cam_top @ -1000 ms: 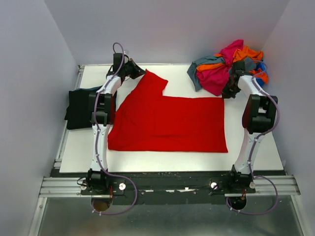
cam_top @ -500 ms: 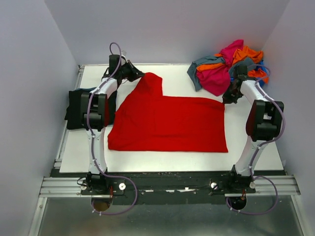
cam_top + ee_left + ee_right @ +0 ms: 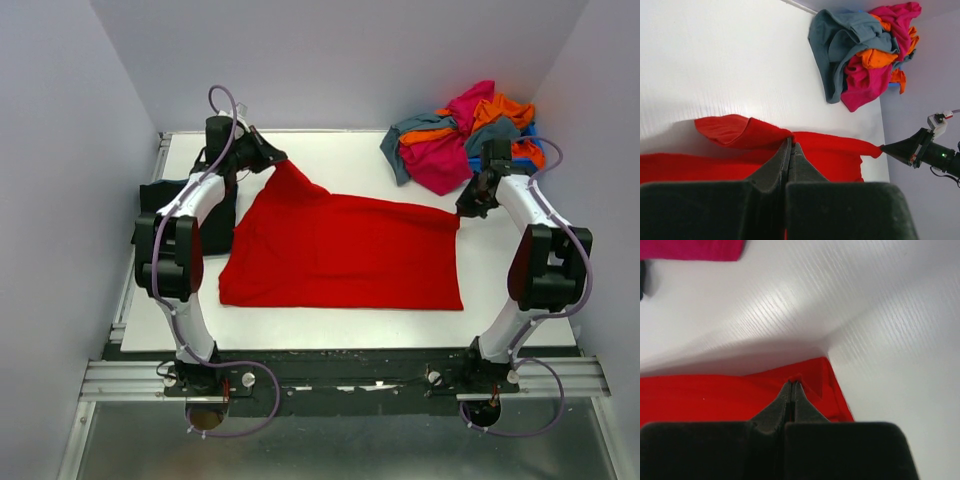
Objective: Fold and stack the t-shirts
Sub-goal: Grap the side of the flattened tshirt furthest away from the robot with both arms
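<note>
The t-shirt (image 3: 340, 255) is plain red, the heap (image 3: 455, 140) magenta, orange and grey-teal.

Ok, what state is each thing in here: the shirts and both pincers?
red t-shirt: spread on the table, far edge raised at both ends.
left pincer: shut on its far left end.
right pincer: shut on its far right corner.
pile of t-shirts: crumpled, unfolded, far right.
black t-shirt: lying at the table's left edge.
</note>
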